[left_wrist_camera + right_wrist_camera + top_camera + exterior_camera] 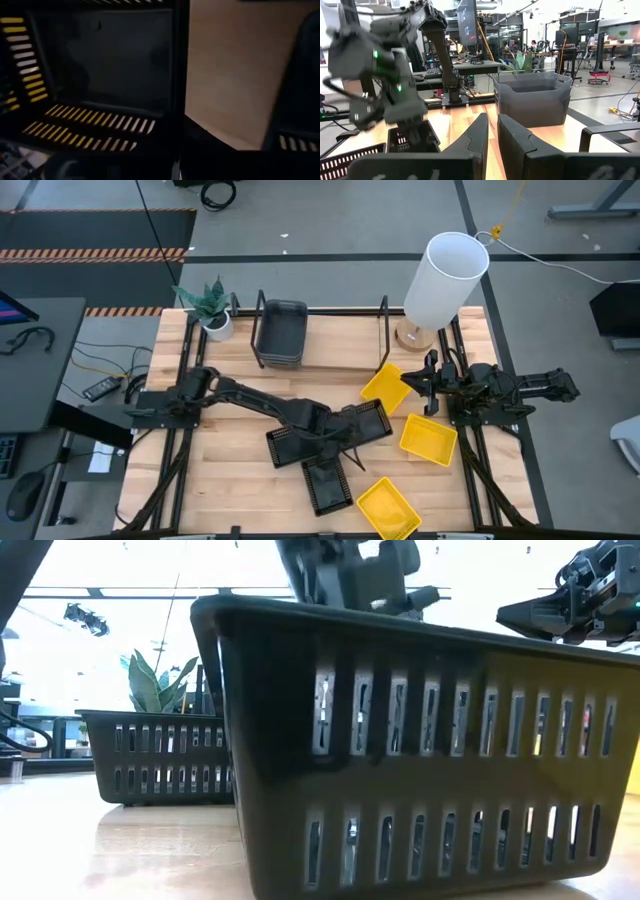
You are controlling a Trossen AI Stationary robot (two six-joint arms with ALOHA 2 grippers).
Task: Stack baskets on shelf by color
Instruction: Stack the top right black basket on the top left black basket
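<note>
Three slotted black mesh baskets (325, 445) cluster on the pale plank tabletop (200, 470) in front of the wire shelf (320, 330) holding stacked grey baskets (281, 330), left claw (340, 442) clenched on one basket's rim, right claw (425, 385) nearly closed, empty, beside scattered glossy yellow baskets (428, 439).

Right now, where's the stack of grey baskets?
In the high view, the grey baskets sit on the shelf's left end, beside the potted plant.

A robotics lab or workshop: the wooden worktop (250, 425) sits on a grey concrete floor with hazard-striped tape (95, 253) at upper left, and behind it stand desks (470, 65), monitors (466, 22), rolling chairs and more arm rigs.
</note>
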